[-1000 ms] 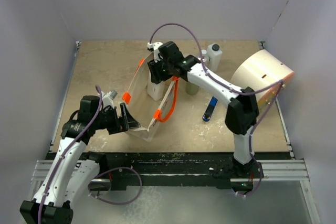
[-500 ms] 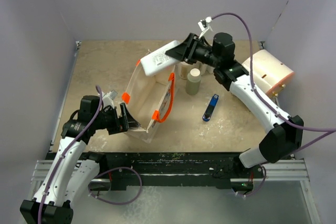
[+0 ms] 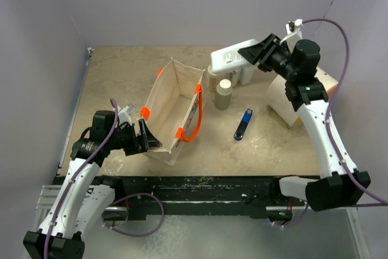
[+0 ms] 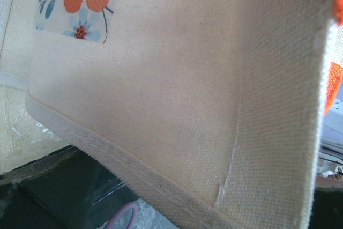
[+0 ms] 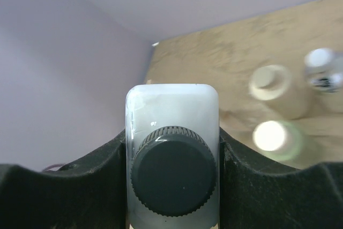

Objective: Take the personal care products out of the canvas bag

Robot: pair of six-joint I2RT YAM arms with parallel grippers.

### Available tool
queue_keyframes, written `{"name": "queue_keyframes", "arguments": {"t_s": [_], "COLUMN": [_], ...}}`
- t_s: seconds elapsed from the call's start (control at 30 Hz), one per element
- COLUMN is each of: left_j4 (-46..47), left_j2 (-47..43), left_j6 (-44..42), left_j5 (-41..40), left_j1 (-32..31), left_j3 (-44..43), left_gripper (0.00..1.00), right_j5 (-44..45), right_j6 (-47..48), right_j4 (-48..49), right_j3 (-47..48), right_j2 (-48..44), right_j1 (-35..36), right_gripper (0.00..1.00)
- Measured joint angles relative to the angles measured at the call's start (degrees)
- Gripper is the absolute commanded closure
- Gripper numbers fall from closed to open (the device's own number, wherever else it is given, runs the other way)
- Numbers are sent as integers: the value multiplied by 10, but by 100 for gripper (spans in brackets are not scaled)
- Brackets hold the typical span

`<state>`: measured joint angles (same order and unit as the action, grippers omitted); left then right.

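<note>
Right hand [image 3: 257, 53] clasps a squarish white bottle [image 5: 172, 112] with ribbed dark cap [image 5: 173, 171].

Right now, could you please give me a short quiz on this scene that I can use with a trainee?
1. True or false: the right gripper is empty.
2. Where is the blue stick? A) inside the canvas bag; B) on the table, outside the bag; C) balanced on top of a bottle.
3. What colour is the cap of the white bottle in the right gripper?

Key: 1 false, it grips the white bottle; 2 B; 3 black.
</note>
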<state>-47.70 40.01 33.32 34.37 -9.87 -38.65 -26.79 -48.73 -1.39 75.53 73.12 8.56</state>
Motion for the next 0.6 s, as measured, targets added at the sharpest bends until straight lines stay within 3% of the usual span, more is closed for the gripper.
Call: {"name": "queue_keyframes", "arguments": {"t_s": [0.3,0.6], "left_j4": [0,0], "left_j2": [1,3], "left_j6": [0,0], "left_j5": [1,2], "left_j1": [0,1], "left_j3": [0,0], "left_gripper": [9,9], "right_j5": [220,255], "right_j6": [237,359], "right_j4": [-170,-183], "right_j3": [37,-21], "right_j2": [-86,-69], "right_j1": [-2,-3], "right_gripper": [100,100]}}
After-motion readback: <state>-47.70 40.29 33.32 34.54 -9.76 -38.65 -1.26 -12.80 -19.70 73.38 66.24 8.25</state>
